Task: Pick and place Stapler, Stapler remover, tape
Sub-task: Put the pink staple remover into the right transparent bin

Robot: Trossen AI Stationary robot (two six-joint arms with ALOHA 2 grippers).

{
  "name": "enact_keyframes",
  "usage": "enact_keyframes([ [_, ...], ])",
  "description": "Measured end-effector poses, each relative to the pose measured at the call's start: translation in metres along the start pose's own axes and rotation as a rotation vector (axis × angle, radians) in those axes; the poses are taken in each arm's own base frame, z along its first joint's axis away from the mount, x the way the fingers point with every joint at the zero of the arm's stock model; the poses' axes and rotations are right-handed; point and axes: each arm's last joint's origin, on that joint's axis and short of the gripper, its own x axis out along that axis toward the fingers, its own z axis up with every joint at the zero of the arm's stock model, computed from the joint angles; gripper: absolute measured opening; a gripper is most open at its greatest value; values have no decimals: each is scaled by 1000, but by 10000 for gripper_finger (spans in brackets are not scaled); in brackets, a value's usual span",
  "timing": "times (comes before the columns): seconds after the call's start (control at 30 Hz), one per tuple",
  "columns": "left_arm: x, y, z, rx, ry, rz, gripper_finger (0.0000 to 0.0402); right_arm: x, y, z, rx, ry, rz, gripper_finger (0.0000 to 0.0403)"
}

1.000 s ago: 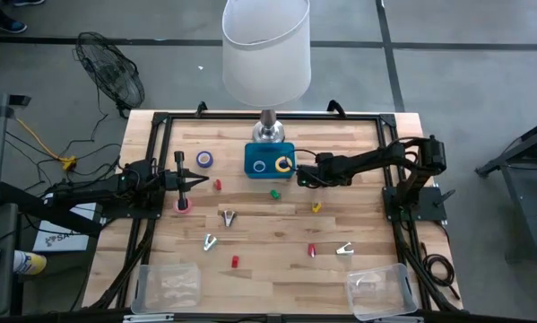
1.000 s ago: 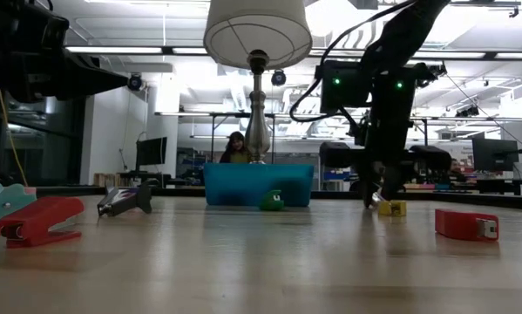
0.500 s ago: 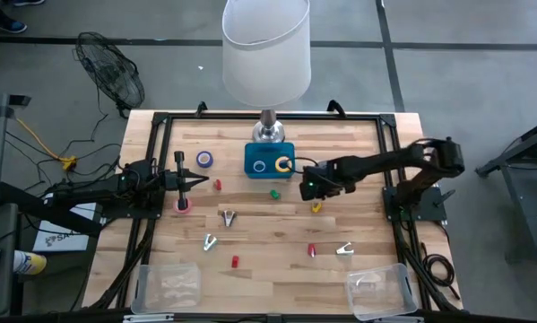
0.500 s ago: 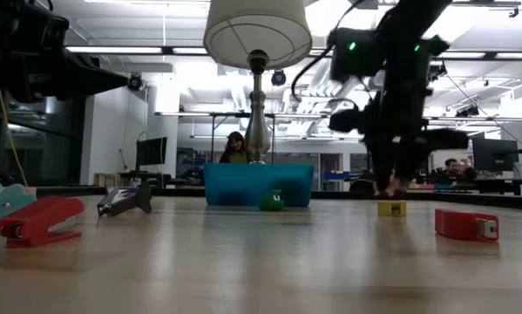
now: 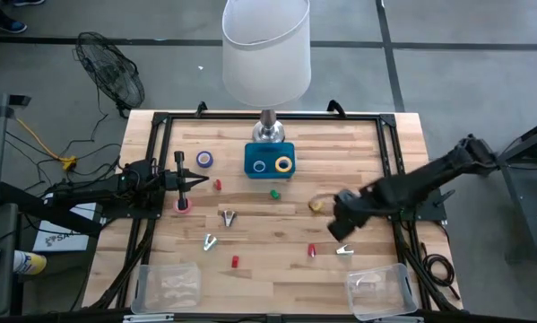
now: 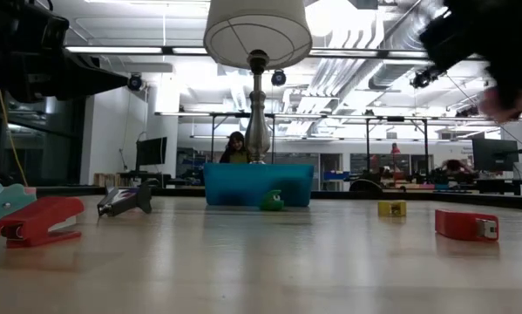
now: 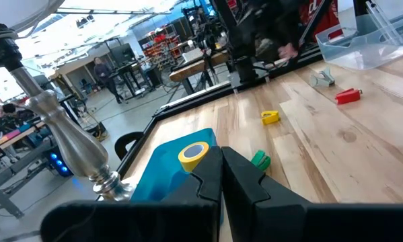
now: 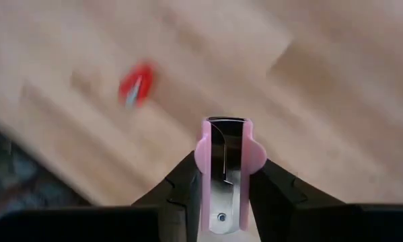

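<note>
My right gripper (image 5: 342, 226) hangs over the table's right half, shut on a pink-handled staple remover (image 8: 223, 168). It shows blurred at the low view's right edge (image 6: 505, 70). Below it lie a staple remover (image 5: 344, 249) and a red stapler (image 5: 311, 250). My left gripper (image 5: 199, 183) is shut on nothing and hovers near the pink tape (image 5: 184, 205). The purple tape (image 5: 204, 159) lies on the table. The yellow tape (image 5: 284, 164) and the blue tape (image 5: 259, 165) sit in the blue tray (image 5: 270, 172). Two more removers (image 5: 228, 215) (image 5: 210, 240) and two more red staplers (image 5: 218, 185) (image 5: 235, 261) lie on the wood. My right gripper pinches the staple remover between its two fingers (image 8: 181, 191), one on each pink side (image 8: 201, 158). The fingers point down at the table. The remover is lifted clear, with its metal middle (image 8: 223, 175) showing between the pink sides.
A lamp (image 5: 266, 54) stands at the far edge behind the blue tray. A green stapler (image 5: 274, 192) and a yellow stapler (image 5: 316, 206) lie mid-table. Two clear bins (image 5: 169, 285) (image 5: 376, 289) sit at the near edge. A black frame (image 5: 160, 121) rims the table.
My right gripper has swung quickly from beside the blue tray toward the table's near right, past the yellow stapler, and has risen well above the table. The yellow tape has stayed in the tray.
</note>
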Motion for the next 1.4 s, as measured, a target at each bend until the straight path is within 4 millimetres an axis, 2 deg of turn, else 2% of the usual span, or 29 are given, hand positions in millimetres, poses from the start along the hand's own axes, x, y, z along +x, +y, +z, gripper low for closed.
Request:
enact_keyframes([
  [0.17, 0, 0, 0, 0, 0, 0, 1, 0, 5, -46, -106, 121, 21, 91],
  [0.37, 0, 0, 0, 0, 0, 0, 1, -1, 0, -91, -181, 200, -1, 91],
  [0.67, 0, 0, 0, 0, 0, 1, 1, 0, 2, -137, -356, 280, 100, 91],
  [0.8, 0, 0, 0, 0, 0, 0, 1, 11, 7, -150, -436, 297, 117, 91],
  [1.0, 0, 0, 0, 0, 0, 1, 1, 38, 13, -157, -568, 295, 83, 91],
  [1.2, 0, 0, 0, 0, -1, 0, 1, 62, 19, -162, -874, 282, 93, 92],
  [1.4, 0, 0, 0, 0, 0, 1, 1, 73, 19, -163, -1103, 274, 97, 105],
])
